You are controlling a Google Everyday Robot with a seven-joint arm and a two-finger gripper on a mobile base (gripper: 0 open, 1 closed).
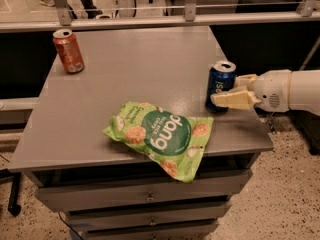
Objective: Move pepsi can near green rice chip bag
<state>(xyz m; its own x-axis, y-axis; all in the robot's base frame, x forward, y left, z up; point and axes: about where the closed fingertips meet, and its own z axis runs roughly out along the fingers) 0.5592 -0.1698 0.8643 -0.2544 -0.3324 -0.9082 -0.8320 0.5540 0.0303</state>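
Note:
The dark blue pepsi can (218, 83) stands upright near the right edge of the grey table (135, 59). My gripper (227, 90) reaches in from the right and is shut on the can, with one cream finger (232, 99) across its front and the other behind it. The green rice chip bag (161, 135) lies flat at the table's front edge, with one corner hanging over the edge. The can is just behind the bag's upper right corner, a small gap apart.
An orange-red soda can (68, 51) stands at the table's far left corner. A metal rail (185, 18) runs along the back. Drawers (150, 198) sit under the tabletop. The table's right edge is close to the pepsi can.

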